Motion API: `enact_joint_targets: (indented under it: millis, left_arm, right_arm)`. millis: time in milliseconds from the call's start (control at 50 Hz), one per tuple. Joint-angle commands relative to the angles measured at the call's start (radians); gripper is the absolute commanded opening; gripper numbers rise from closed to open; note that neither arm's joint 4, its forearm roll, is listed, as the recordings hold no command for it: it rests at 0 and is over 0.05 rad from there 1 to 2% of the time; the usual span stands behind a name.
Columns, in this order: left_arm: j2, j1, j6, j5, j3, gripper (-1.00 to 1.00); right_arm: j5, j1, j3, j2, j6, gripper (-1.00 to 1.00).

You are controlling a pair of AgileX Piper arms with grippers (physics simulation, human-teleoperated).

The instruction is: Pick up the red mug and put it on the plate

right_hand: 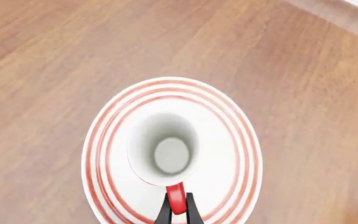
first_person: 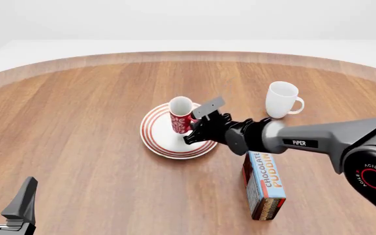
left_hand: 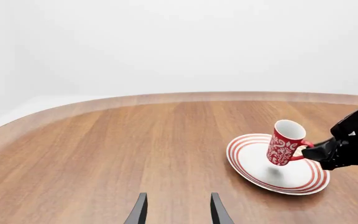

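**Red mug held by its handle above the plate**

The red mug (first_person: 180,115) hangs over the plate (first_person: 156,139), tilted a little, its white mouth turned up and slightly away from the right gripper (first_person: 195,128). In the left wrist view its base floats clear of the plate's white centre, with a soft shadow on the plate beneath it, so mug and plate are apart. The mug's red loop handle points toward the right gripper, whose two dark fingers are pinched onto the handle from either side; the right wrist view shows the thin fingertips closed on the red loop, looking straight down into the mug's white interior with the plate's red rings all around it.

The plate lies flat on the wooden table (first_person: 77,122). The right arm reaches to the plate from the plate's right side. Beyond that arm, to the right of the plate and farther from the camera, stands a plain white mug (first_person: 282,100), upright, handle pointing right, well apart from the plate. Nearer than the arm, to the right of the plate, a chocolate pudding box (first_person: 264,188) lies flat on the table.

The left gripper (first_person: 5,196) sits well away from the plate, toward the near left edge of the table, its two fingers spread apart with nothing between them.
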State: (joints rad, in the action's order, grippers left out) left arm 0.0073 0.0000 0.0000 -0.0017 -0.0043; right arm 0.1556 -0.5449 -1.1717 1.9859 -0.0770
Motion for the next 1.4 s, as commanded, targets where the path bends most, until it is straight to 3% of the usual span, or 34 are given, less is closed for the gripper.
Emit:
enact_joint_targets:
  millis: [20,460,560,580,860,1400]
  left_arm:
    - [0.000,0.000,0.000,0.000,0.000,1.00]
    - [0.000,0.000,0.000,0.000,0.000,1.00]
    - [0.000,0.000,0.000,0.000,0.000,1.00]
    - [0.000,0.000,0.000,0.000,0.000,1.00]
    - [0.000,0.000,0.000,0.000,0.000,1.00]
    - [0.000,0.000,0.000,0.000,0.000,1.00]
  right_arm:
    - [0.006,-0.001,-0.013,0.017,0.011,-1.00]
    - [0.014,-0.006,-0.008,0.033,0.022,-1.00]
    - [0.011,0.007,-0.023,0.041,0.002,-1.00]
    - [0.012,0.008,-0.025,0.044,0.003,1.00]
    - [0.021,0.002,0.006,0.030,0.016,1.00]
    - [0.047,-0.005,0.142,-0.143,0.037,1.00]
